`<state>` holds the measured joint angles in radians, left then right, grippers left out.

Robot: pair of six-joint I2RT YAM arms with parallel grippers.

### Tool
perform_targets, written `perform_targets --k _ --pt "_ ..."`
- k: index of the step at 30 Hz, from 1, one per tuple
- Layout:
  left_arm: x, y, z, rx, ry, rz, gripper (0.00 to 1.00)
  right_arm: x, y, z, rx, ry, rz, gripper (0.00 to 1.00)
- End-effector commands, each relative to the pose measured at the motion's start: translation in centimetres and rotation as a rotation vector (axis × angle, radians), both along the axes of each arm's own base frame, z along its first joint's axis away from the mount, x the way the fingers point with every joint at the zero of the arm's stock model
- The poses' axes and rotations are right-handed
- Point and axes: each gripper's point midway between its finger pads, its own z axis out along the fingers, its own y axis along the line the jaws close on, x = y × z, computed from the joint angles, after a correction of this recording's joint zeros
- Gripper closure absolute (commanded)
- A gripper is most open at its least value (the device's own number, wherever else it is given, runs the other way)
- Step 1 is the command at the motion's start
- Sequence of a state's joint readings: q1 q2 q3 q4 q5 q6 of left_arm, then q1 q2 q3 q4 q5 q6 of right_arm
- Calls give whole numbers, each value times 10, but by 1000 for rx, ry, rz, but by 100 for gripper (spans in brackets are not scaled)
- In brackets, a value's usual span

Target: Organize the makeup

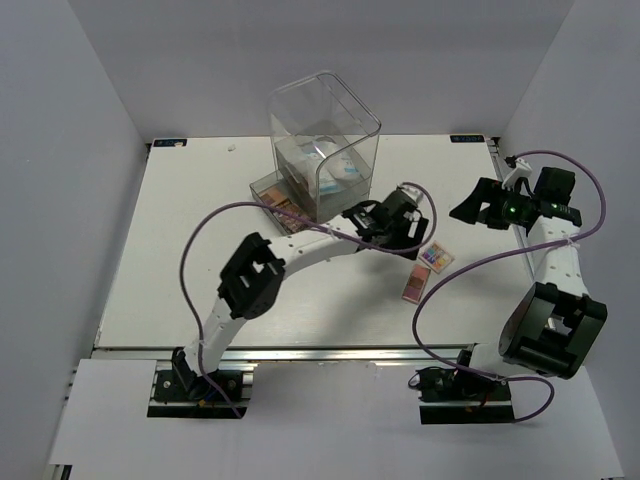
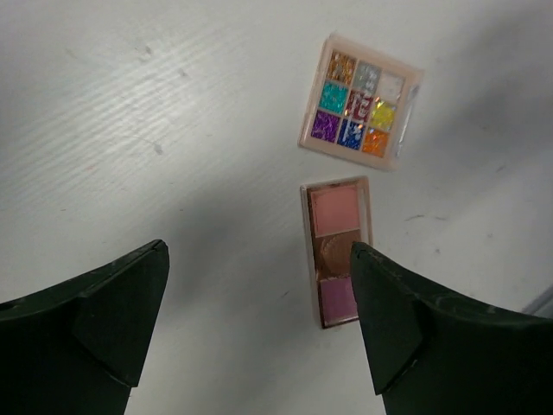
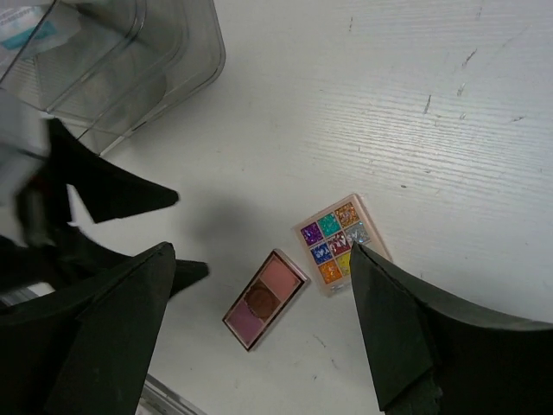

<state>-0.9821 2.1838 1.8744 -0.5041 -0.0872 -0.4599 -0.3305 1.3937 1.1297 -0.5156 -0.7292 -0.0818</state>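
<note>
Nearest, the pink palette (image 1: 413, 285) and multicolour palette (image 1: 436, 257) lie loose on the table (image 1: 180, 250), left gripper (image 2: 257, 251) and right gripper (image 3: 262, 251) hover close by with jaws apart, empty, and beyond them the drawer box (image 1: 325, 150) already holds some pieces.

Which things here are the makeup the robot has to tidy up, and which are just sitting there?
For the job:
square multicolour glitter eyeshadow palette
narrow pink, brown and purple eyeshadow palette

Just there, not makeup:
tall clear plastic drawer box
white table
</note>
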Motion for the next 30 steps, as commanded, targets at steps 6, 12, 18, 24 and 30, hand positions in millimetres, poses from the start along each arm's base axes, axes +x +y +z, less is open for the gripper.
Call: perform_targets --k 6,12,18,24,30 --pt "-32 -41 -12 62 -25 -97 2 7 -6 26 50 -55 -4 13" --pt "-52 -57 -35 79 -16 -124 2 3 -4 24 67 -62 11 13" --pt "-59 -66 -56 115 -42 -117 2 3 -4 25 72 -66 19 13" --pt "-48 -55 -79 201 -71 -48 2 1 -5 26 68 -72 21 13" --pt "-46 -42 -93 263 -78 -12 11 -1 -5 26 80 -68 18 14"
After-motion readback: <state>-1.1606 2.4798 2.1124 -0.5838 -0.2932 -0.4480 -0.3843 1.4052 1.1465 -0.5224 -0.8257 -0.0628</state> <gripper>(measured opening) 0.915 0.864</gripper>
